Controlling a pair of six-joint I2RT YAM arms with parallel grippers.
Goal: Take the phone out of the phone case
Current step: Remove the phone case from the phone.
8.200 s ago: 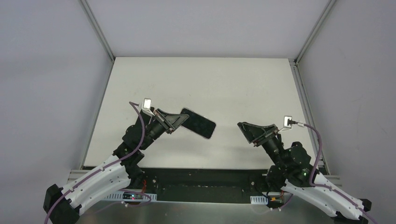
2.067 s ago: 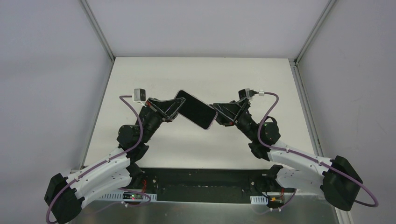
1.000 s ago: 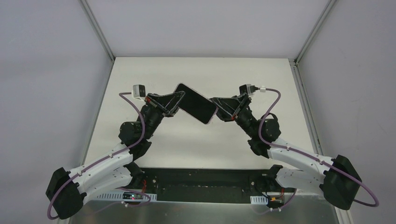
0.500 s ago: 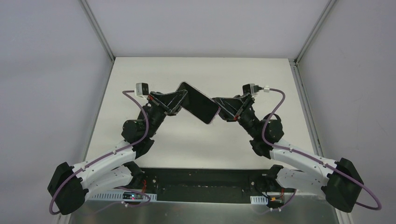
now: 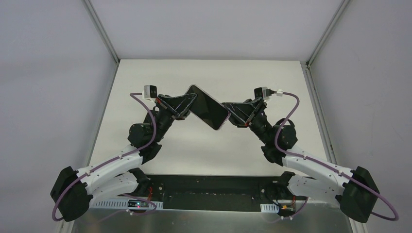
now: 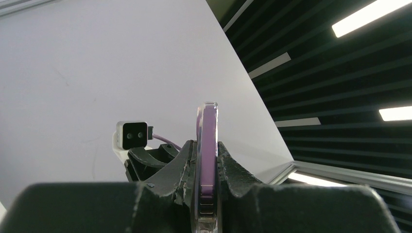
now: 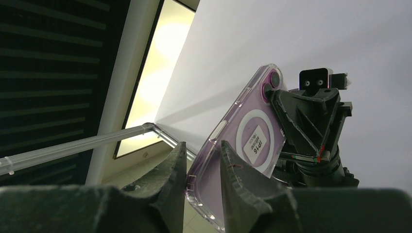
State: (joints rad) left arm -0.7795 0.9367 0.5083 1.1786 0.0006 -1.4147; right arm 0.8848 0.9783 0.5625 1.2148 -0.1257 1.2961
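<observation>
You have one phone (image 5: 208,107), inside its one clear phone case (image 7: 228,160), held up in the air over the middle of the table (image 5: 209,77). From above its dark screen faces up, with the long axis running from 10 o'clock to 4 o'clock.

Through the case the right wrist view shows you the purple back, with two camera lenses (image 7: 269,82) at the top, one white ring (image 7: 255,138) and one small label inside that ring.

Two sets of jaws meet it, one at each end. Your left jaws are nearly closed and clamp the phone across its faces at the 10 o'clock end. In the left wrist view it stands edge-on between the two fingers (image 6: 182,162). Your right jaws are partly open around the case's corner at the 4 o'clock end. That corner fills the gap between the two fingers (image 7: 175,170).

The left arm (image 5: 141,141) comes in from 8 o'clock and the right arm (image 5: 277,141) from 4 o'clock. Each carries one white wrist camera, left (image 5: 149,91) and right (image 5: 262,91), and one purple cable, left (image 5: 138,160) and right (image 5: 291,104).
</observation>
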